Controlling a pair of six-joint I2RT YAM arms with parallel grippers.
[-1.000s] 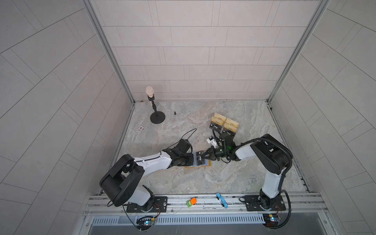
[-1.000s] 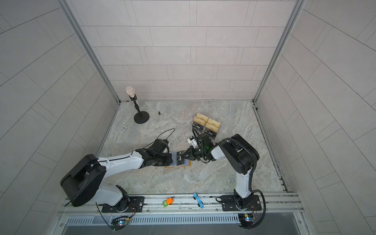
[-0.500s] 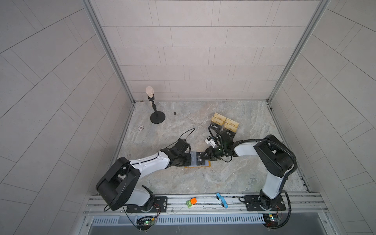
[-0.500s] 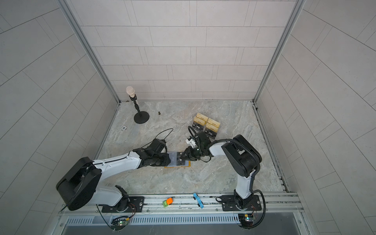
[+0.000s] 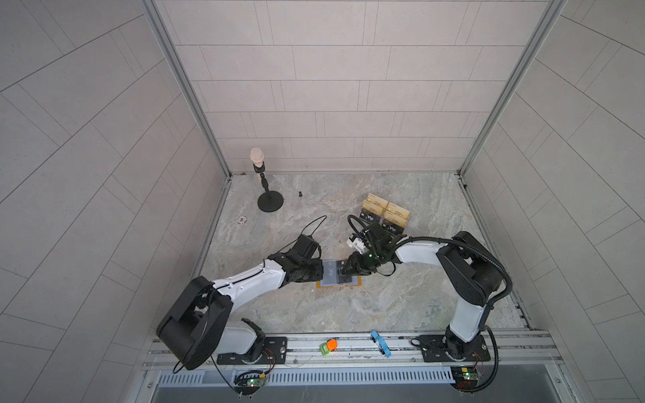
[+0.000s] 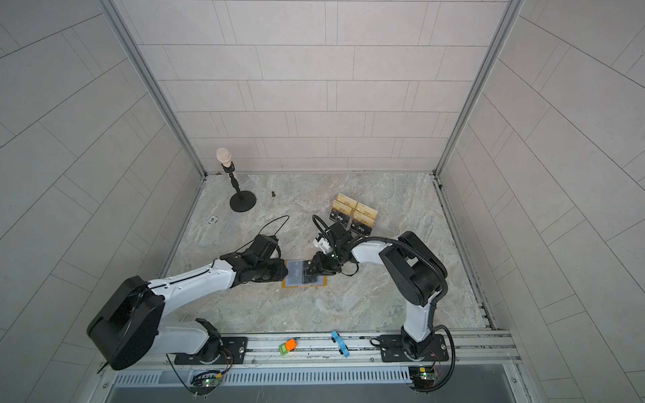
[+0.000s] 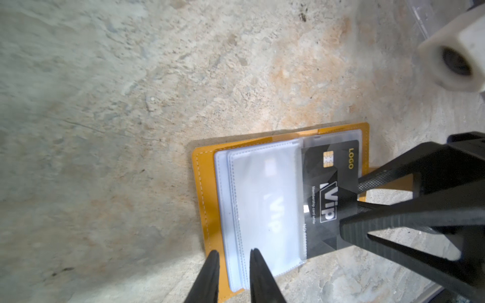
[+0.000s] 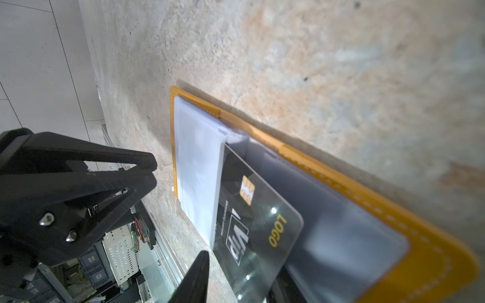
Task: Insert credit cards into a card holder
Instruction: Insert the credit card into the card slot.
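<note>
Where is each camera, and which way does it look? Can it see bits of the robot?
Top views: high overhead, looking down at the table; both arms show, left gripper and right gripper either side of the card holder.
Left wrist: on the left arm, looking past its own fingertips at the card holder; the right gripper faces it.
Right wrist: on the right arm, looking the opposite way; both own fingers and the left gripper show.
Shared: both wrist views show the black Vip card on the open card holder.

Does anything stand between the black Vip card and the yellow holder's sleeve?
Nothing visible does. The card has its front edge at the pale sleeves of the card holder; the right pincer sits at its rear edge.
</note>
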